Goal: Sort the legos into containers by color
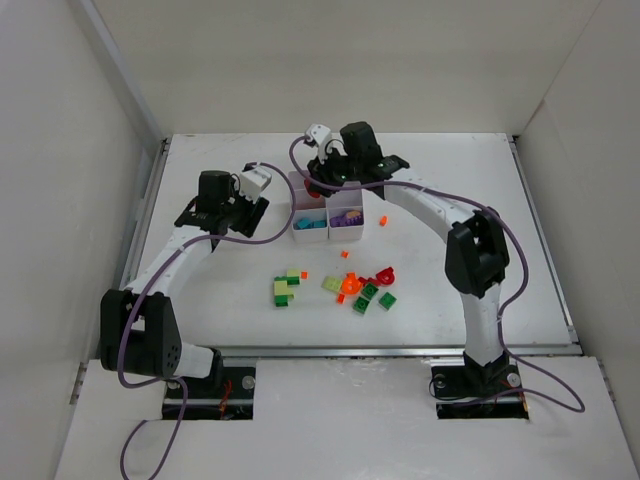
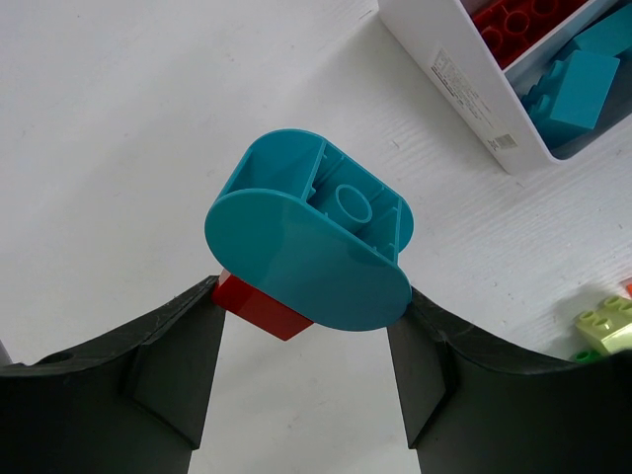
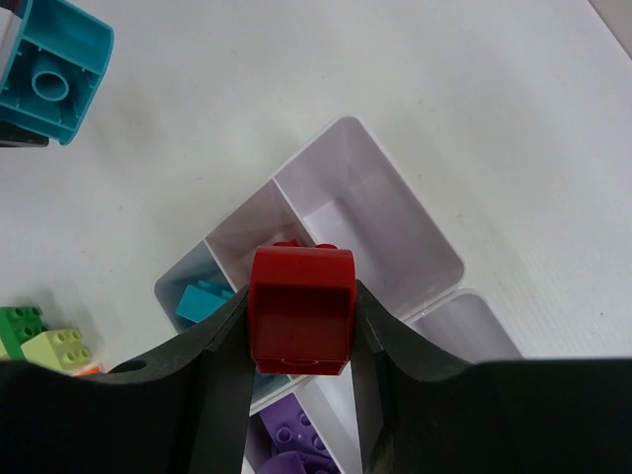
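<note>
Lego bricks (image 1: 355, 290) of small coloured plastic are scattered loose on the white table (image 1: 540, 220), near the front of the white plastic divided organiser box (image 1: 345, 236). Green and yellow-green pieces are grouped on the left, and red, orange and green ones on the right. A tiny orange piece (image 1: 382, 220) is seen alone just beside the box. Teal bricks (image 1: 308, 226) are lodged in one front compartment and purple bricks (image 1: 347, 214) in the one next to it. Red bricks (image 2: 513, 20) are seen in the compartment behind the teal ones.

The left gripper (image 2: 308, 301) is held over the table to the left of the box. Its fingers are pinched on a large teal rounded brick (image 2: 311, 247), and a small red block (image 2: 259, 308) is pressed against that brick. A yellow-green brick (image 2: 610, 326) is caught at the right edge of the left wrist view.

The right gripper (image 3: 301, 318) is poised over the box, and a dark red rounded brick (image 3: 301, 296) is clamped between its fingers (image 3: 222, 336).
</note>
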`<state>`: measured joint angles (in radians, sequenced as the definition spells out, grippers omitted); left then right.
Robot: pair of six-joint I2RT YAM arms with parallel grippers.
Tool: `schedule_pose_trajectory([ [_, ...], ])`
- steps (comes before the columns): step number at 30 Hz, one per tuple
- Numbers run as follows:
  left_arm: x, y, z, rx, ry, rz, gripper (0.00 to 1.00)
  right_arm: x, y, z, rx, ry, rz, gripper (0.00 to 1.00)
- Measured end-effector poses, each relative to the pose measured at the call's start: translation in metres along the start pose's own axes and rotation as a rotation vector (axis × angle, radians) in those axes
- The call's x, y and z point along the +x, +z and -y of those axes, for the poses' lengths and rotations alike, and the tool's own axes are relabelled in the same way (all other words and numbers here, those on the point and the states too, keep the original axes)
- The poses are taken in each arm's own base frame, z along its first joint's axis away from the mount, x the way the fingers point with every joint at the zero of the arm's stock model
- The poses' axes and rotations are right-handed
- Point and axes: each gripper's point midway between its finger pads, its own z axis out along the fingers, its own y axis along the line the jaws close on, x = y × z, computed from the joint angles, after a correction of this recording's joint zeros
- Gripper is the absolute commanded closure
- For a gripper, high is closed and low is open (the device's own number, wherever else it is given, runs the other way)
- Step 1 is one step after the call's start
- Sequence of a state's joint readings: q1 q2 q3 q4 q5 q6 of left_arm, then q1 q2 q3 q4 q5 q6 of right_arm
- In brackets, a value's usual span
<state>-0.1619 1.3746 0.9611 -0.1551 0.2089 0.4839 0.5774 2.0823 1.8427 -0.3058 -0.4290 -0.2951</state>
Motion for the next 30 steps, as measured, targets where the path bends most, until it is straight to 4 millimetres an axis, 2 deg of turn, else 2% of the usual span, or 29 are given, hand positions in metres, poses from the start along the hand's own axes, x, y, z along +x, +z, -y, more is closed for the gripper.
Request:
schedule_pose_trajectory([
  [4, 0.0, 0.0, 0.0, 0.001, 0.0, -0.002, 1.0, 0.001, -0.003, 0.007, 0.016, 0.021, 0.0, 1.0],
  [8, 0.001, 0.0, 0.0, -0.001, -0.001, -0.004, 1.0, 0.01, -0.018, 0.033, 0.084, 0.079, 0.0, 1.0],
  [11, 0.001, 0.0, 0.0, -0.002, -0.001, -0.006, 1.0, 0.022, -0.046, 0.064, 0.184, 0.131, -0.01, 1.0],
  [13, 0.002, 0.0, 0.0, -0.001, -0.002, -0.008, 1.0, 0.026, -0.073, 0.084, 0.257, 0.16, -0.007, 1.0],
  [17, 0.002, -0.001, -0.001, -0.005, -0.001, -0.009, 1.0, 0.021, -0.124, 0.116, 0.387, 0.185, 0.031, 1.0],
  [20, 0.001, -0.001, -0.001, -0.009, -0.001, -0.008, 1.0, 0.013, -0.151, 0.131, 0.453, 0.194, 0.065, 1.0],
  [23, 0.001, -0.002, -0.001, -0.01, -0.001, -0.007, 1.0, 0.01, -0.159, 0.134, 0.476, 0.193, 0.081, 1.0],
  [30, 0.002, -0.002, -0.002, -0.011, -0.001, -0.01, 1.0, 0.021, -0.153, 0.13, 0.469, 0.214, 0.061, 1.0],
])
